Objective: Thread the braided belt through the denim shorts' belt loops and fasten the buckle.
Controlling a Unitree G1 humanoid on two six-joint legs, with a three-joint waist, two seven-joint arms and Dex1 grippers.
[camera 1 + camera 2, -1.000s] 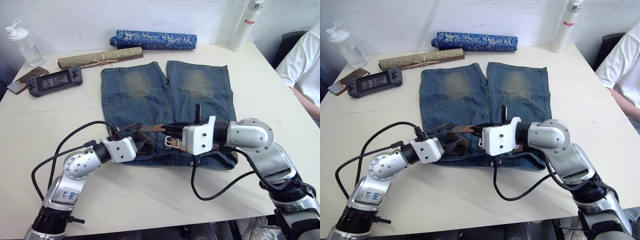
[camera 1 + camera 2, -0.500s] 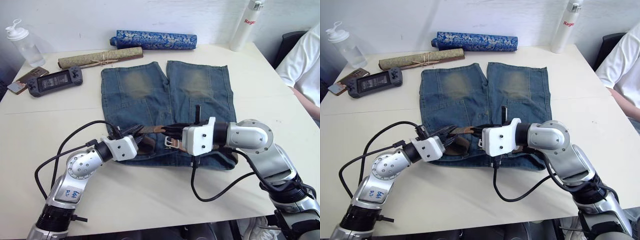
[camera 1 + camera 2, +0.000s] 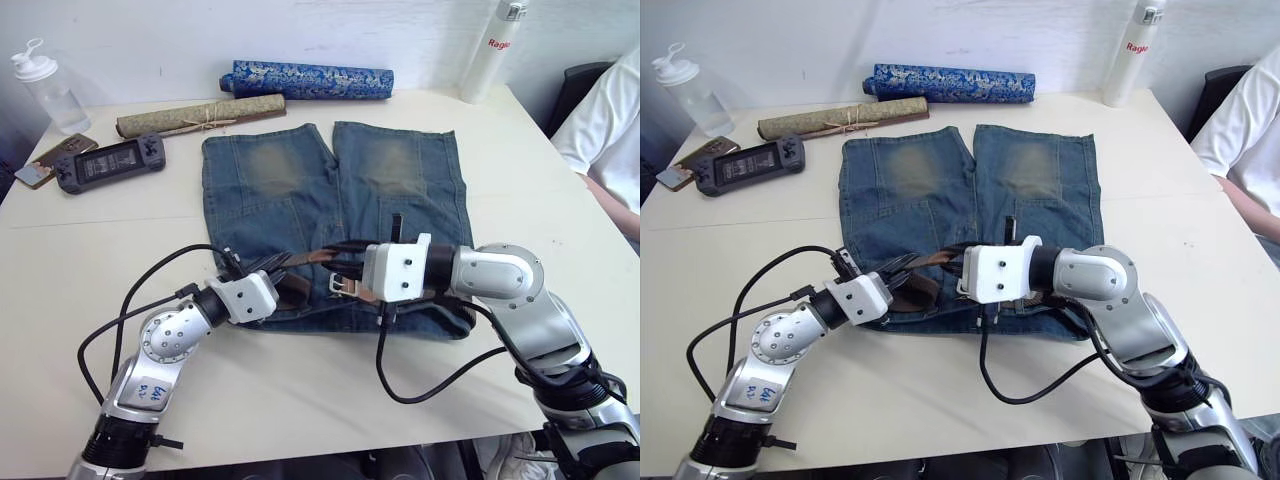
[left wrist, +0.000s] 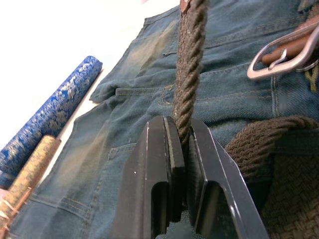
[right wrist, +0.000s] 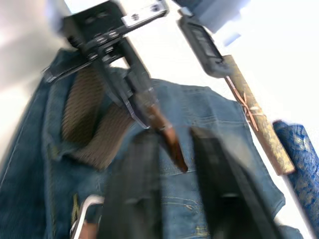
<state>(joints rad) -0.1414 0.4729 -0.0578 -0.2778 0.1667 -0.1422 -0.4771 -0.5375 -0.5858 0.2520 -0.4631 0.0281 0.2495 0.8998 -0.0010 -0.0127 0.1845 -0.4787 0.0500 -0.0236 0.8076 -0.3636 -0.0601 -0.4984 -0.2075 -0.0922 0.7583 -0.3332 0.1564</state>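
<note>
- Denim shorts (image 3: 330, 200): one pair, flat on the table (image 3: 120, 390), waistband toward the robot; the landmark here.
- Braided belt (image 4: 192, 64): one, lying along the waistband, partly threaded by the look of it; the loops cannot be counted.
- Left gripper (image 4: 180, 149): fingers clamped on the belt's free end at the waistband's left part.
- Right gripper (image 5: 172, 149): fingers apart astride the tan tip (image 5: 167, 137), not gripping.
- Buckle (image 4: 279, 52): one, unfastened, at the waistband's middle; fastening remains.
- Beyond the legs: two rolls, two bottles.
</note>
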